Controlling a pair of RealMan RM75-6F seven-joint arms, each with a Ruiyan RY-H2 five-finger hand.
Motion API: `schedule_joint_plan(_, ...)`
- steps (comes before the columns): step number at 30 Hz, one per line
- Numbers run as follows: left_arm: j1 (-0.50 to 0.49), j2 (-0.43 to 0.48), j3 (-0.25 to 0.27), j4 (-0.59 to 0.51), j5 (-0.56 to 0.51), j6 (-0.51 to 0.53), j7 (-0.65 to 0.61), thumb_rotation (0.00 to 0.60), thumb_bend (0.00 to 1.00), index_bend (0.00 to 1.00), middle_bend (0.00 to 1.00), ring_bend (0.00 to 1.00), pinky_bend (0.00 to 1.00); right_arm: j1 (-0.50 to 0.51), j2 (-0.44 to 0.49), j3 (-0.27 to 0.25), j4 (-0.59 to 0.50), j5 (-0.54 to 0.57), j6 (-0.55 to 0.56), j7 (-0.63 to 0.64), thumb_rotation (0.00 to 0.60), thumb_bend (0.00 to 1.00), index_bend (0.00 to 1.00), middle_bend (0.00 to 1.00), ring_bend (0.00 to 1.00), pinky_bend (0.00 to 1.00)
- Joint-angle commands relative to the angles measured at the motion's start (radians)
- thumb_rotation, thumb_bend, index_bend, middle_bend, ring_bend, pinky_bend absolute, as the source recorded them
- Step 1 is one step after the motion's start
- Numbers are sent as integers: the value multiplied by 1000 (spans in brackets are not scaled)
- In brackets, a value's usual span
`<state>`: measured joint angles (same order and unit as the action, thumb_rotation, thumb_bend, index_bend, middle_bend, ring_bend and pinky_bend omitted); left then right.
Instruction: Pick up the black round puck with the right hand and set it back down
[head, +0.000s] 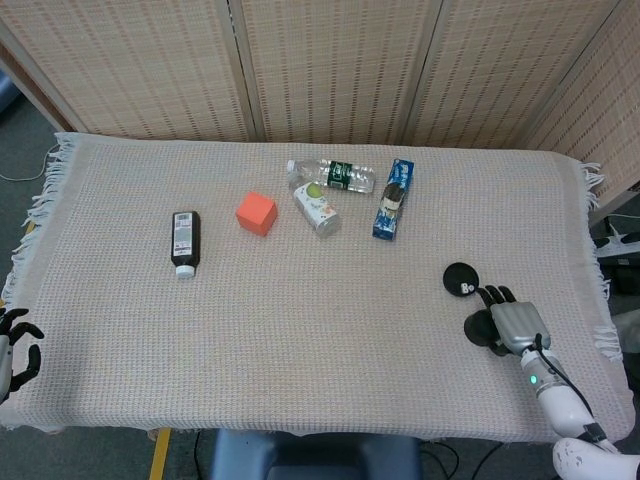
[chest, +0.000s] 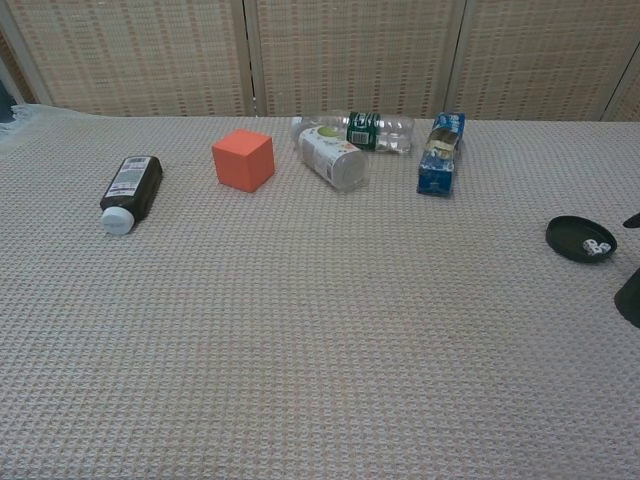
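Observation:
The black round puck (head: 460, 278) lies flat on the woven cloth at the right side of the table, small white dice lying in it near its edge; the chest view shows the puck (chest: 580, 240) near the right border. My right hand (head: 506, 325) rests low on the cloth just on the near side and to the right of the puck, apart from it, fingers spread and holding nothing. Only a dark sliver of the right hand (chest: 630, 295) shows at the chest view's right edge. My left hand (head: 12, 342) hangs off the table's near left corner, fingers apart and empty.
A dark bottle with a white cap (head: 185, 241) lies at the left. An orange cube (head: 256, 213), two lying bottles (head: 318, 209) (head: 335, 175) and a blue carton (head: 394, 199) sit at the back centre. The cloth's fringed edge (head: 598, 270) runs close on the right.

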<state>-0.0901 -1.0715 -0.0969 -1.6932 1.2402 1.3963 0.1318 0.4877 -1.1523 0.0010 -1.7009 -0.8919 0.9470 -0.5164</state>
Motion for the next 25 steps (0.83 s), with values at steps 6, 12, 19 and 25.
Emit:
schedule_joint_plan(6, 1, 1, 0, 0, 0, 2, -1, 600, 544, 462, 193, 101, 296, -37, 56, -19, -66, -109, 48, 71, 600, 129, 0, 0, 0, 408)
schedule_joint_plan(12, 2, 0, 1, 3, 2, 3, -4, 600, 543, 463, 193, 102, 296, -204, -38, 2, 13, -313, 513, -11, 600, 123, 0, 0, 0, 338)
schedule_joint_plan(19, -3, -10, 2, 9, 14, 7, 8, 600, 544, 468, 198, 104, 296, -352, -202, 55, 217, -419, 897, -71, 600, 124, 0, 0, 0, 91)
schedule_joint_plan(25, -6, -24, 6, 24, 40, 21, 20, 600, 542, 469, 207, 106, 296, -392, -201, 57, 233, -474, 929, -10, 600, 124, 0, 0, 0, 54)
